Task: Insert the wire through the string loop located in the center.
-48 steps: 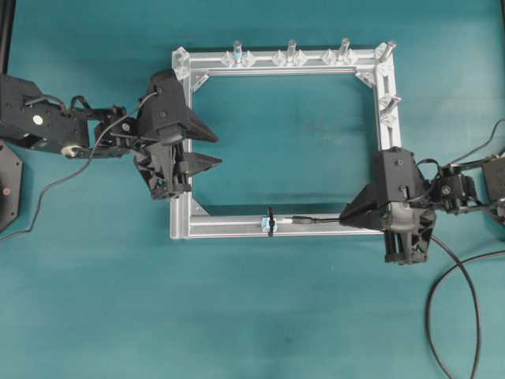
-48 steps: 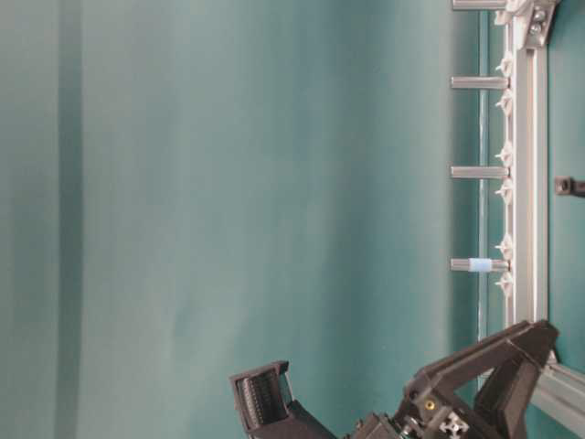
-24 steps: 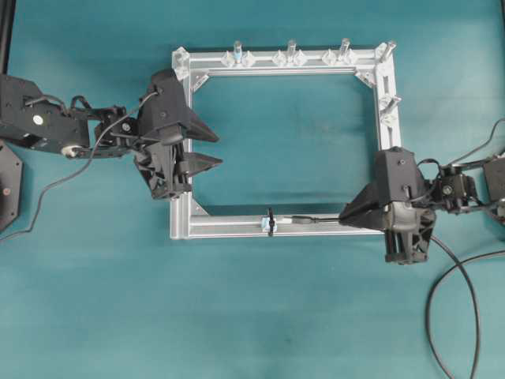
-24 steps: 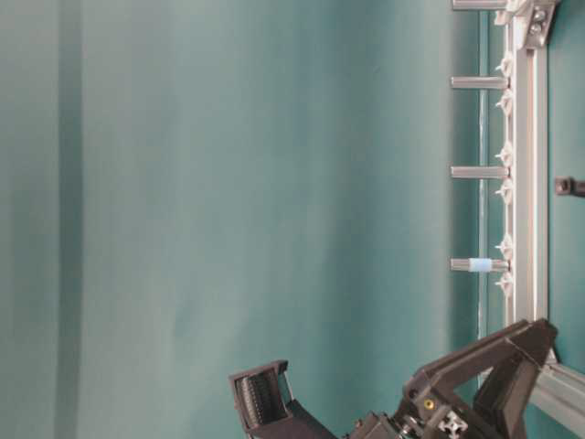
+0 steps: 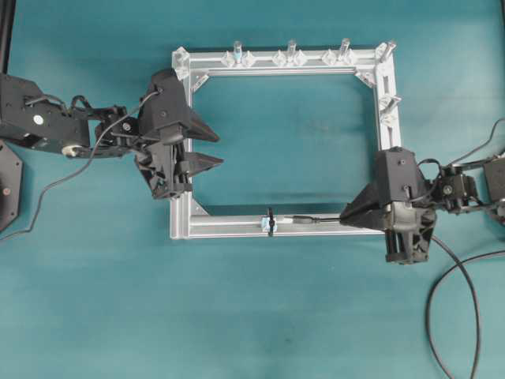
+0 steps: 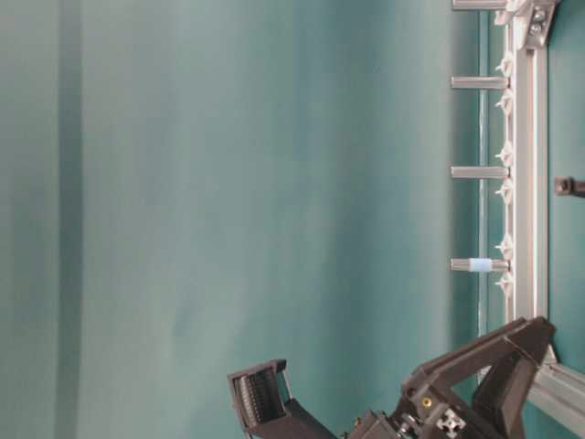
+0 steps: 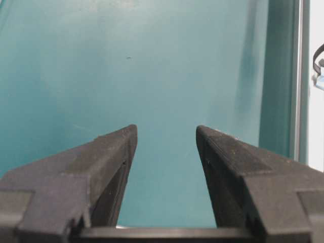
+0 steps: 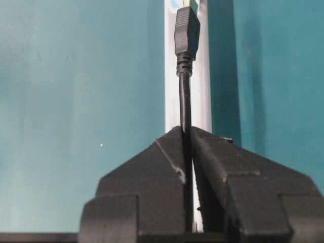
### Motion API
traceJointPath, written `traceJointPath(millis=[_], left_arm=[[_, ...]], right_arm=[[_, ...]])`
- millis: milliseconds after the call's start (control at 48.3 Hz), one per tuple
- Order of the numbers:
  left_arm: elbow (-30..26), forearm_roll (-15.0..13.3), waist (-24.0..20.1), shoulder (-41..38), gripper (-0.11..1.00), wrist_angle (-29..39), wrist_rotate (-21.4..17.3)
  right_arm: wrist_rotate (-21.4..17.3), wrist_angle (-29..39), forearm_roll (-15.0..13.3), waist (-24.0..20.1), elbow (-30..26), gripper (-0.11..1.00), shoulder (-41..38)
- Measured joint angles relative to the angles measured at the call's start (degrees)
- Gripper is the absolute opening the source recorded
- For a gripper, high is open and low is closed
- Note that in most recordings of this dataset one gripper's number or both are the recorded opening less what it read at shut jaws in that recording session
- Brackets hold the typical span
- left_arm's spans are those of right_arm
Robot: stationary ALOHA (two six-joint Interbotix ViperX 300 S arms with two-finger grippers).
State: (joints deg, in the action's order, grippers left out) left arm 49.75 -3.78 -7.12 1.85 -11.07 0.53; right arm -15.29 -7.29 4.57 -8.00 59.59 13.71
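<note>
Leftmost, left gripper [image 5: 211,148] hangs over the frame [image 5: 237,229] interior by its left bar, jaws apart, nothing between them. String loop [image 5: 270,222] sits mid bottom bar, pale bit at its base. Right of it, wire [image 5: 316,220] lies along the bar, plug end short of the loop, not through. Right gripper [image 5: 345,218] at the bar's right end, clamped on the wire just behind the plug.
</note>
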Motion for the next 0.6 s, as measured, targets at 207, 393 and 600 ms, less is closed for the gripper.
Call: traceJointPath(millis=[207,393,600], left_arm=[[-0.09,0.00,0.00,0.00,0.55,-0.09,0.00],[-0.18,0.00,0.00,0.00,0.54,-0.09,0.00],[-0.26,0.00,0.09,0.00,0.55,-0.09,0.00]], right_arm=[[0.00,0.00,0.00,-0.09,0.00,0.08,0.00],[0.00,-0.09,0.00,0.00,0.00,0.08,0.00],[0.09,-0.09,0.00,0.00,-1.05,0.08,-0.88]])
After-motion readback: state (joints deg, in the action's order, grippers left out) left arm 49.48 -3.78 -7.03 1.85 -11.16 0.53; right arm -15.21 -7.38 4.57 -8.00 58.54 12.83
